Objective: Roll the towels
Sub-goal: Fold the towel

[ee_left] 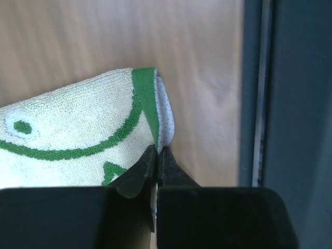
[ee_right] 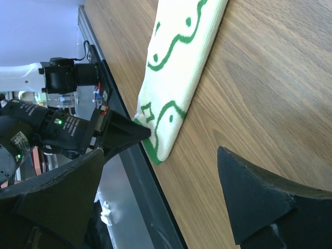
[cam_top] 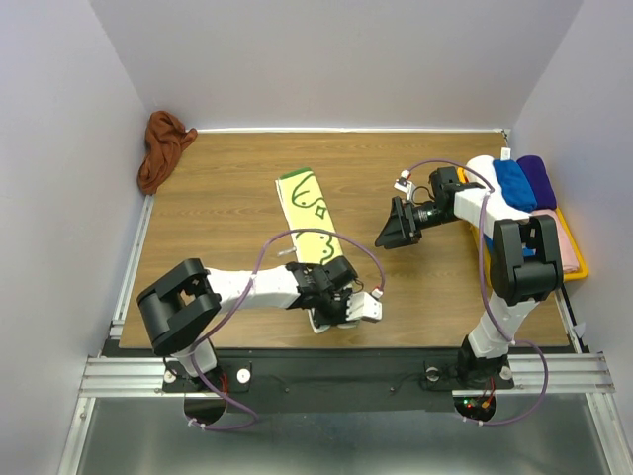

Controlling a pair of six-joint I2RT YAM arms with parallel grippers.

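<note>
**Left claw pinches the near end of the cream towel; right claw hangs spread**

At the near edge of the table (cam_top: 227, 198), the left gripper (ee_left: 158, 155) has its two fingers pressed together on the near corner of the cream towel (cam_top: 305, 210). The left wrist view shows the fingertips (ee_left: 176, 176) meeting on the green-bordered edge. The edge turns up there and shows a pale underside. This end of the towel lies close beside the dark strip (ee_left: 249, 78) that runs along the table's front.

From the pinched corner the cream towel runs away as a long, narrow band. It lies flat on the wood and slants towards the far left. Green curling lines and dots mark its upper face. It is not rolled.

Further out and to the right, the right gripper (cam_top: 394, 226) hangs above bare wood with its fingers spread wide and nothing between them. It points back towards the cream towel but is apart from it.

Beyond the right arm, at the table's right edge, a yellow tray (cam_top: 580, 269) holds bundled towels. There is a white roll (cam_top: 483, 170), a blue roll (cam_top: 514, 184) and a purple roll (cam_top: 539, 178), with a pink cloth (cam_top: 566, 242) nearer the front.

Farthest off, in the far left corner, the rust-brown towel (cam_top: 163, 148) lies in a crumpled heap against the wall. It reaches past the table's left edge and is well apart from both grippers.
</note>
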